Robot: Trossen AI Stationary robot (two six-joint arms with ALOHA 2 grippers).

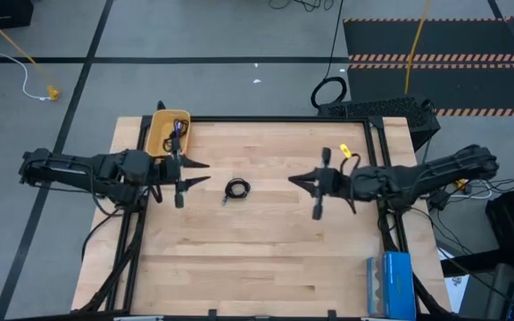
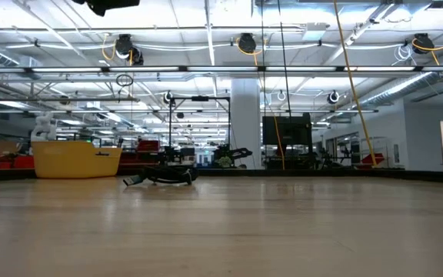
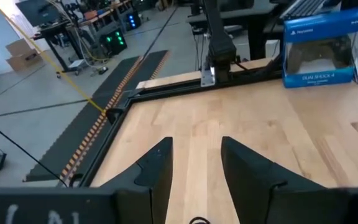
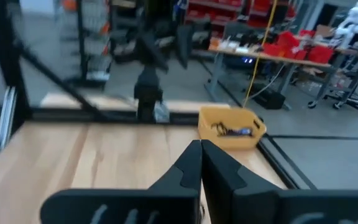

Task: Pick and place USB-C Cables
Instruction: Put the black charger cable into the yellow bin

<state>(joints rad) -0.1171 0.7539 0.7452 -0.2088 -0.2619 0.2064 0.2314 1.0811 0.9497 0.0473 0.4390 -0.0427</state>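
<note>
From above, a black coiled cable [image 1: 236, 188] is seen lying on the wooden table [image 1: 266, 259] between the two arms, touched by neither. The left gripper [image 1: 205, 172] is held just beside it on the left, its fingers parted and empty; the right gripper [image 1: 293, 178] is placed further off on the right, its fingers pressed together on nothing. A yellow bin [image 1: 162, 127] is set at the table's far left corner, with a blue-purple cable [image 1: 178, 130] and dark cable ends seen inside. A blue box [image 1: 389, 283] is placed at the near right edge. In the low view, the coiled cable [image 2: 162, 177] is seen flat on the table, with the yellow bin [image 2: 75, 159] to its left. In the left wrist view, two separated fingers [image 3: 156, 168] are shown over bare wood, the blue box [image 3: 321, 48] beyond. In the right wrist view, closed fingers [image 4: 188, 165] are pointed toward the yellow bin [image 4: 232, 138], in which cables are seen.
</note>
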